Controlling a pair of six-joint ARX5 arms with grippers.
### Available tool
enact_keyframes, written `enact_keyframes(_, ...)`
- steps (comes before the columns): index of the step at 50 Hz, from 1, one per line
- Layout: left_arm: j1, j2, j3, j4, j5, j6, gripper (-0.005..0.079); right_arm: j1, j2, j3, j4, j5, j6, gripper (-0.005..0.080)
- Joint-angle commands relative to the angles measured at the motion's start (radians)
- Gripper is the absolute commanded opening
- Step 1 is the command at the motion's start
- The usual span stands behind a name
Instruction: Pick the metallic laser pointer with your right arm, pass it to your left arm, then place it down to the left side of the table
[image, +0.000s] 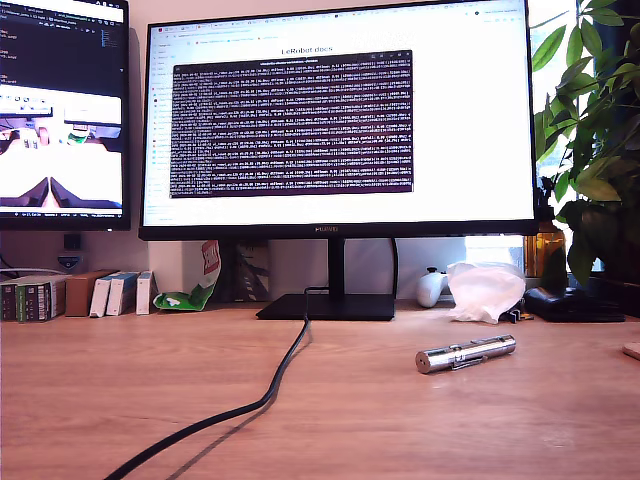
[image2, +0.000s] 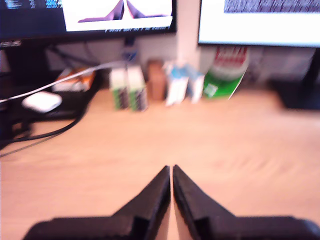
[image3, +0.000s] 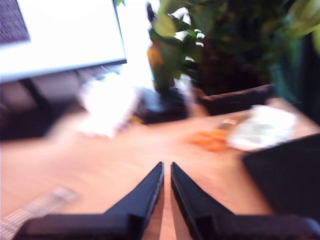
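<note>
The metallic laser pointer (image: 466, 353), a shiny silver cylinder with grooved segments and a side clip, lies on the table (image: 120, 390) toward the exterior view's right, near a black cable (image: 235, 408). Only the wrist views show my first gripper (image2: 171, 168) and my second gripper (image3: 166, 164), each with jaws together, empty.

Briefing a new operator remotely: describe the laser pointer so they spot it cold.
In the exterior view, start at the big monitor and drop to the wooden table, toward that view's right. The metallic laser pointer lies flat there, just in front of a crumpled white bag. It is the only shiny silver grooved cylinder; the nearby black cable is thin and matte.
</note>
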Motion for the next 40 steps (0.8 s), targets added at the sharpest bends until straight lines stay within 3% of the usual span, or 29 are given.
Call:
enact_keyframes(1, -0.002, -0.008, -0.022, 0.064, 0.032, -0.042, -0.0023, 0.002, 0.001, -0.016, 0.079, -0.02, 0.059, -0.001)
enact_keyframes(7, -0.002, -0.008, -0.019, 0.201, 0.107, -0.116, -0.0023, 0.002, 0.001, 0.0, 0.225, -0.047, 0.168, -0.001)
enact_keyframes(11, -0.002, -0.008, -0.008, 0.254, 0.153, -0.127, -0.0023, 0.002, 0.001, 0.034, 0.244, -0.071, 0.17, -0.0007)
enact_keyframes(24, -0.002, 0.039, 0.105, 0.178, 0.264, -0.124, -0.0023, 0.002, 0.051, 0.186, 0.098, -0.163, 0.047, 0.0024)
enact_keyframes(40, -0.002, 0.357, 0.332, 0.069, 0.359, -0.002, -0.0023, 0.002, 0.368, 0.415, -0.081, -0.274, -0.106, 0.0023)
